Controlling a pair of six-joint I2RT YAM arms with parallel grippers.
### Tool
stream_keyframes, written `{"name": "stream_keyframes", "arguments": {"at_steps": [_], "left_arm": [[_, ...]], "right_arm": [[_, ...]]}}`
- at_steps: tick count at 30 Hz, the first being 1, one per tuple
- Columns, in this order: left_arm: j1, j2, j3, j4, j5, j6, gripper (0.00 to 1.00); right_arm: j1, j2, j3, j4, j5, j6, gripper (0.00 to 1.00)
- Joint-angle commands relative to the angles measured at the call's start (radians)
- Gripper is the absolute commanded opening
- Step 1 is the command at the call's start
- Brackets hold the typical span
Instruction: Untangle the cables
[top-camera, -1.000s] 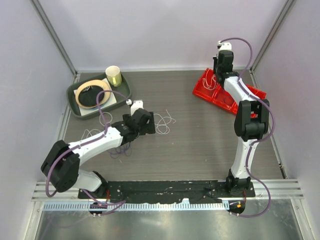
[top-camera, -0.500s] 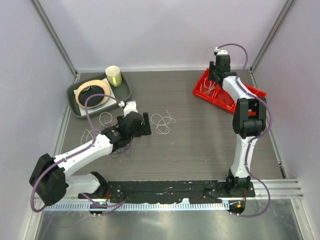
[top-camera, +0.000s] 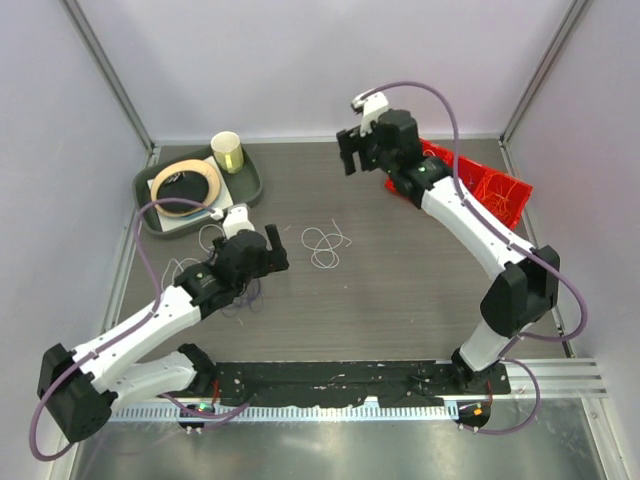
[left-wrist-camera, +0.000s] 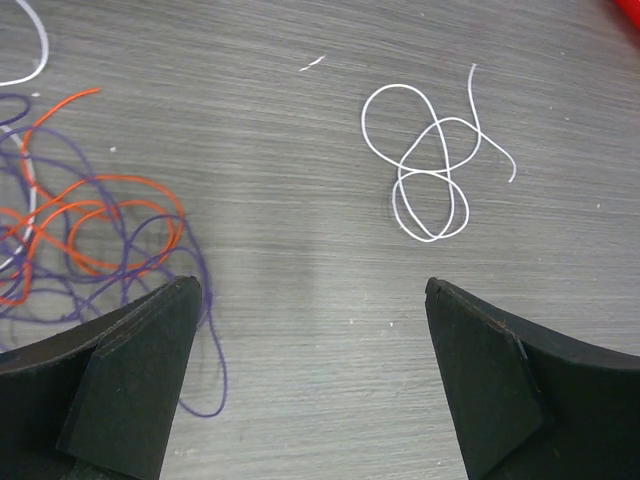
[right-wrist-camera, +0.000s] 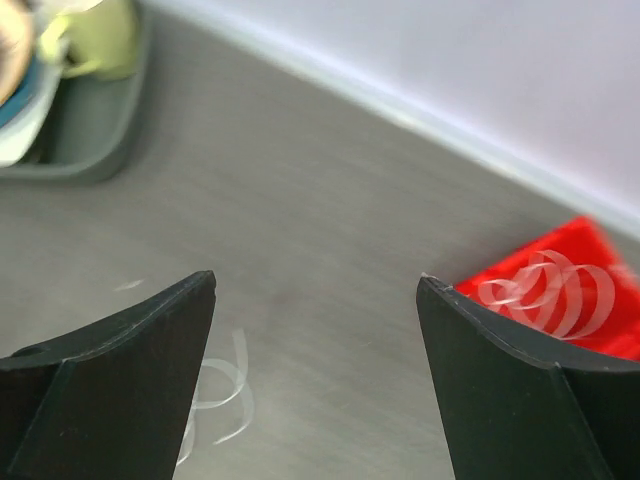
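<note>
Left gripper (left-wrist-camera: 308, 290) stands wide open and empty, just left of the white cable loop (left-wrist-camera: 440, 172). The orange and purple tangle (left-wrist-camera: 90, 215) lies left of that loop, cut off by the frame edge. Right gripper (right-wrist-camera: 315, 283), spread wide and holding nothing, hovers beyond the loop; its view is blurred.

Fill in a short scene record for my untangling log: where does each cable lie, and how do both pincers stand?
left pincer: open, holding nothing, over the table
right pincer: open, holding nothing, in the air near the red tray
white cable: loose loops, alone, right of the left pincer
orange and purple cables: tangled together beside the left pincer
red tray: far right, coiled white cable on it
green tray: far left, with cup and tape roll
</note>
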Motion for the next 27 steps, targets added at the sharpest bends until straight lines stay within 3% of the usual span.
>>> {"name": "stream_keyframes", "arguments": {"at_steps": [1, 6, 23, 26, 27], "left_arm": [[0.005, -0.077, 0.000, -0.145, -0.084, -0.078, 1.00], [0.005, -0.155, -0.068, -0.174, -0.096, -0.123, 1.00], [0.005, -0.261, -0.165, -0.131, -0.085, -0.089, 1.00], [0.005, -0.277, -0.171, -0.128, -0.085, -0.092, 1.00], [0.005, -0.280, -0.173, -0.127, -0.087, -0.092, 1.00]], "right_arm": [[0.067, 0.025, -0.118, -0.127, -0.167, 0.125, 0.88], [0.170, 0.117, -0.137, -0.181, -0.054, 0.230, 0.88], [0.232, 0.422, -0.080, -0.210, 0.009, 0.346, 0.87], [0.255, 0.448, -0.074, -0.224, 0.008, 0.350, 0.82], [0.261, 0.468, -0.066, -0.234, 0.011, 0.352, 0.76]]}}
